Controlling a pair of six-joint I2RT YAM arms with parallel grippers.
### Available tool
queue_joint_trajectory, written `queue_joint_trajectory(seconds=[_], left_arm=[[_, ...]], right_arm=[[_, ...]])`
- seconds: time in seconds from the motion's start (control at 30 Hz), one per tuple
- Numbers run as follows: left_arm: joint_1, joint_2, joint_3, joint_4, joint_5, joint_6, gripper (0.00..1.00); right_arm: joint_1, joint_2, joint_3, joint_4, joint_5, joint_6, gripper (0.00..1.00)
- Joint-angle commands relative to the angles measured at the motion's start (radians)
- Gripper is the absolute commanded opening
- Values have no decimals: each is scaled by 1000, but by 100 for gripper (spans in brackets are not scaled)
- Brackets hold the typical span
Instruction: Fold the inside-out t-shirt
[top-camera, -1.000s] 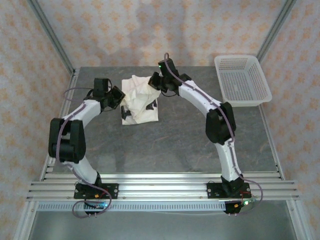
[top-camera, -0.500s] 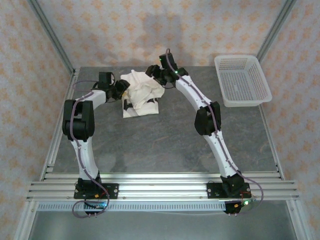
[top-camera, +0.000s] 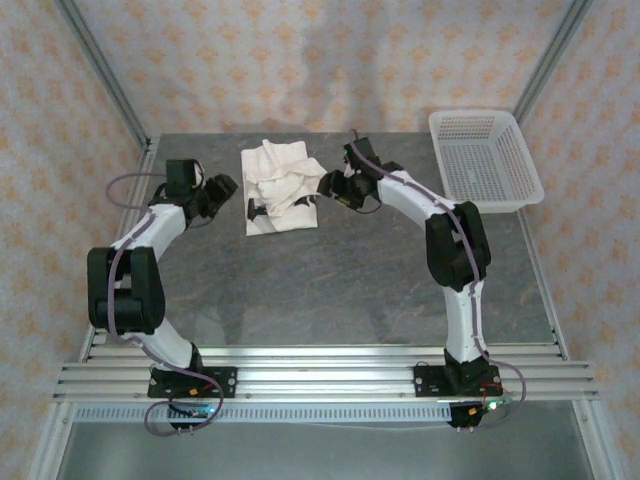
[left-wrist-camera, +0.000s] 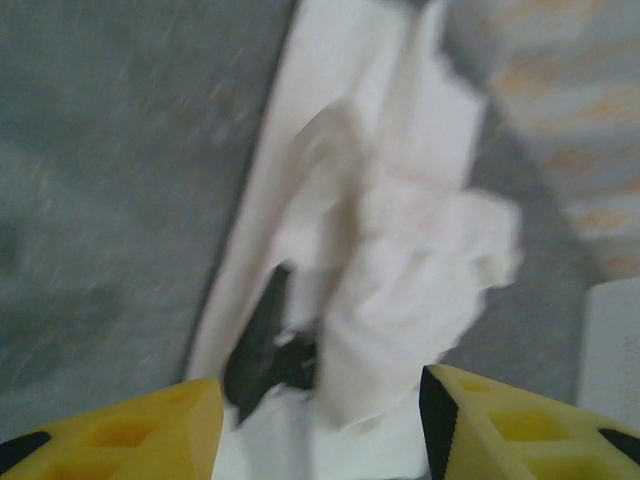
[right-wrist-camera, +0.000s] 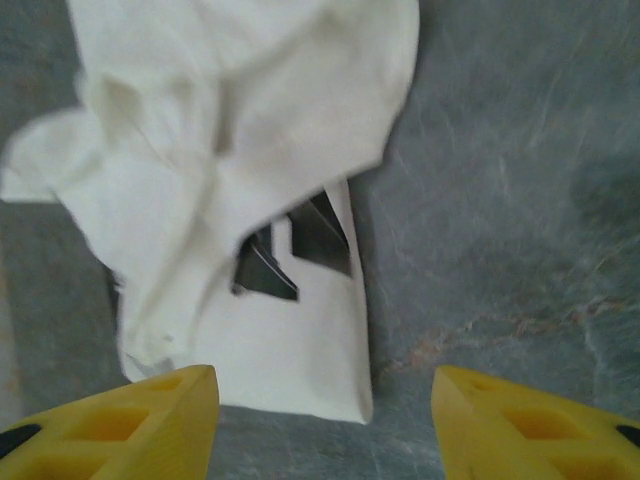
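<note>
left gripper (top-camera: 222, 186) and right gripper (top-camera: 327, 187) now back from the t-shirt (top-camera: 279, 186) between them, both unclenched and empty

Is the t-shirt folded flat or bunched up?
Partly folded: the t-shirt forms a compact rectangle on the table, but its upper layers are crumpled and bunched, not flat.

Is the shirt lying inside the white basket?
No, the shirt lies crumpled on the grey table, while the basket stands apart from it at the far right corner.
</note>
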Motion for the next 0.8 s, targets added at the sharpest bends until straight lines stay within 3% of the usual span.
queue_joint_trajectory(seconds=[0.0, 0.2, 0.3, 0.4, 0.5, 0.77], left_arm=[[-20, 72, -15, -62, -8, 44, 53], [-74, 176, 16, 64, 61, -26, 47], [-104, 212, 29, 69, 59, -34, 39], [-112, 223, -10, 93, 68, -59, 22], [-113, 183, -101, 107, 62, -58, 9], [-175, -140, -481, 104, 72, -47, 10]], right_arm=[[36, 52, -5, 74, -21, -14, 57], [87, 183, 128, 22, 10, -18, 51], [90, 200, 150, 18, 13, 2, 37], [90, 176, 111, 28, 18, 18, 17], [90, 110, 5, 56, 21, 31, 3], [164, -223, -488, 163, 62, 68, 0]])
